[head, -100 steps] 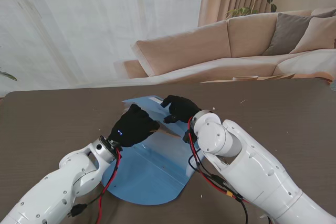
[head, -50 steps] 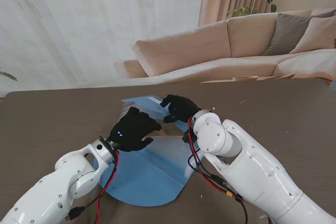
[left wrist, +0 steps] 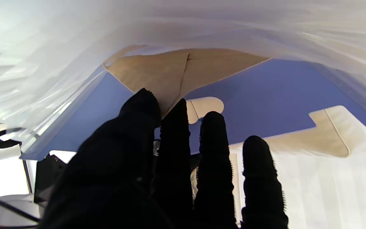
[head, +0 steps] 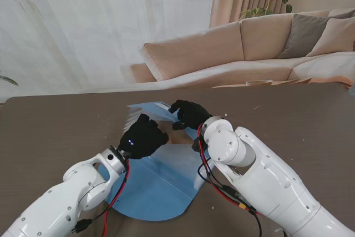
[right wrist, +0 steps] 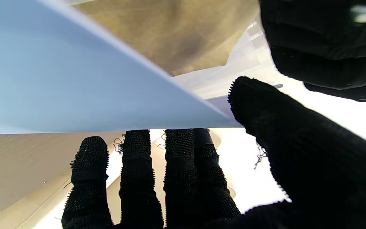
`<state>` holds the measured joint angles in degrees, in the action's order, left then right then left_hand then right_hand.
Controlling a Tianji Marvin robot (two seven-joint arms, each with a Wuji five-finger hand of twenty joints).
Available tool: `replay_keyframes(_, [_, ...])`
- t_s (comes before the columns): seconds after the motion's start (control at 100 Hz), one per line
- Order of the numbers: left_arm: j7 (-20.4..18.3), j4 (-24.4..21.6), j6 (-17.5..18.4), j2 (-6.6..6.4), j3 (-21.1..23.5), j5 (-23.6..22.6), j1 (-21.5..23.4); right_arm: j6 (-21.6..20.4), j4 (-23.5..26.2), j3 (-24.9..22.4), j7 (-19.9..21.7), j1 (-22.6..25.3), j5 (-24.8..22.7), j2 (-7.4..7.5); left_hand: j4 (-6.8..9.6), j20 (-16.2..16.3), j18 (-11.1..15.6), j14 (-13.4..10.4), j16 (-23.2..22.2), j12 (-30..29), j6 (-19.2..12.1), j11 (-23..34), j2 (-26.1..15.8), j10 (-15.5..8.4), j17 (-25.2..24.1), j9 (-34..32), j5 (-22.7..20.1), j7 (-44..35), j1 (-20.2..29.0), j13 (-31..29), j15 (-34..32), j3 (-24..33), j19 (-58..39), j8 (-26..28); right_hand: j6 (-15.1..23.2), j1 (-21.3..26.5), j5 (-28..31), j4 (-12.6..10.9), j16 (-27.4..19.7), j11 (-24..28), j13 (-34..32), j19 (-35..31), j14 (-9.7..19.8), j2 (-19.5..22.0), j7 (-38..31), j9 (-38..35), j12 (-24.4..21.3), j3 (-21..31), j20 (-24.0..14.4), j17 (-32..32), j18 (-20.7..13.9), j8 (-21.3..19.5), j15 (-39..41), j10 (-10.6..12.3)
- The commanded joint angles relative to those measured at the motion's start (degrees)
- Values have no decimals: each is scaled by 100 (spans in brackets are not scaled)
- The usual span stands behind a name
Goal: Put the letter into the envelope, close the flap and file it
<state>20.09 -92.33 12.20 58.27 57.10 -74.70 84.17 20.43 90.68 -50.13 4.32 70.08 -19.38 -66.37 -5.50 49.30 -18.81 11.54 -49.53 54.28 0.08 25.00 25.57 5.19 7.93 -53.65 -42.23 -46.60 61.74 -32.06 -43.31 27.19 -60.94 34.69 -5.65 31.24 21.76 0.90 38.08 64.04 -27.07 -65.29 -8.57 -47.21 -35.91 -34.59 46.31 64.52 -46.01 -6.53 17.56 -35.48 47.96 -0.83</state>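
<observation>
Blue folder (head: 158, 184) spread mid tabletop (head: 55, 131), round edge toward near edge, far end lifted. Brown envelope (left wrist: 157, 74) tucked under clear sleeve (left wrist: 59, 82) at far end of folder. Left hand (head: 143, 138) over folder's far part, fingers (left wrist: 213, 140) extended toward envelope, grip not clear. Right hand (head: 189, 115) just beside it, pinching folder's blue edge (right wrist: 106, 95) between thumb and fingers. Letter not distinguishable

Both hands (head: 166, 126) crowd blue folder (head: 158, 187) centre – table (head: 55, 120) either side open, seemingly.
</observation>
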Motion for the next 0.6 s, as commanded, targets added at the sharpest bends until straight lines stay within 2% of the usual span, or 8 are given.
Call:
replay_keyframes(0.0, [-185,10,-87,83,-87,48,-75,-24,65,8,80,15,31,-28,-50,139,-34,89,-127,41,-49,97,-41,53,25,-165,-211,-240,306,-142,-114,-15,-111,-43,-91,635,111,60,92,626,-177,-148,45,101,-98,-667,222,521,-77,-2,50,49,125,723])
replay_keyframes(0.22, [-495,141,-435,89,-448,96,-324,-55,39,35,90,10,63,-31,-57,126,-25,74,-118,-3,-19,111,-37,26,42,-158,-194,-247,275,-143,-126,-2,-154,-80,-84,637,116,60,93,628,-177,-151,43,102,-98,-673,222,518,-81,-1,52,51,126,720])
replay_keyframes(0.43, [-649,122,-481,101,-476,193,-318,-20,50,51,91,21,61,-31,-64,46,0,-2,15,-173,48,-163,13,0,-12,44,0,57,103,-13,78,-23,-109,-276,-84,642,115,60,95,628,-184,-156,45,103,-101,-674,223,520,-83,-8,48,51,129,721])
replay_keyframes(0.48, [-745,62,-450,99,-426,213,-277,-1,61,53,94,25,46,-28,-69,-3,8,-25,99,-287,83,-396,49,6,-65,161,114,324,-41,77,223,-51,-49,-376,-90,640,117,61,95,627,-185,-158,47,104,-104,-673,223,519,-84,-11,47,51,130,722])
replay_keyframes(0.59, [-909,-98,-284,85,-206,224,-111,42,89,47,108,40,19,-20,-91,-61,31,-58,262,-1191,193,203,109,-7,-200,940,337,989,-435,292,559,-125,141,-397,-86,640,108,60,94,625,-180,-157,47,103,-101,-674,222,519,-84,-8,49,52,126,724])
